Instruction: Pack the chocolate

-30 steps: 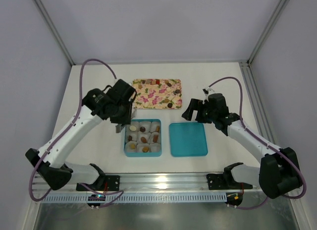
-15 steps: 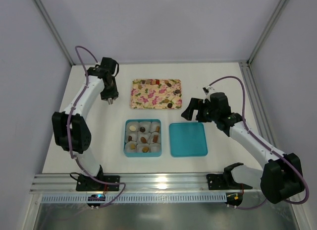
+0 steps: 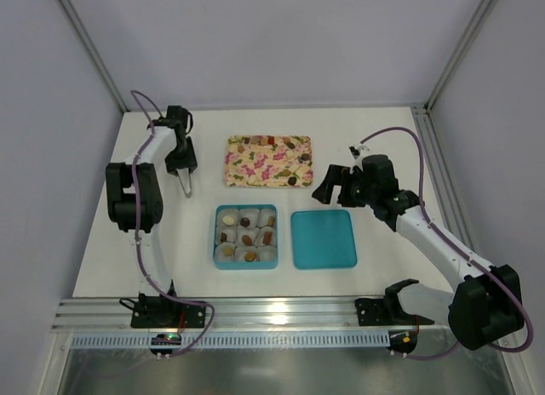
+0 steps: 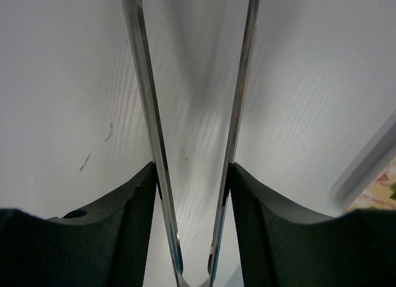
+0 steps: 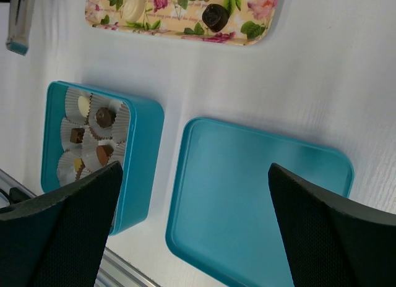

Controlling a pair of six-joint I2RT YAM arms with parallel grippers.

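Several chocolates [image 3: 292,180] lie along the far and right sides of the pink floral tray [image 3: 264,167]. More chocolates [image 3: 245,221] sit in white paper cups inside the open teal box [image 3: 215,238]. My left gripper [image 3: 182,166] is at the far left of the table, left of the tray. It is opening around metal tweezers [image 4: 148,114], whose blades are apart and hold nothing. My right gripper [image 3: 329,187] is open and empty, hovering above the teal lid [image 3: 324,238]. In the right wrist view a dark chocolate [image 5: 215,16] shows on the tray.
The teal lid [image 5: 260,194] lies flat just right of the box [image 5: 142,169]. The tweezers' joined end points toward the near side, left of the tray. The enclosure's walls and frame posts bound the white table [image 3: 383,140].
My left arm has swung from over the box's far-left corner back to the far left of the table, taking the tweezers along. My right arm has barely moved.
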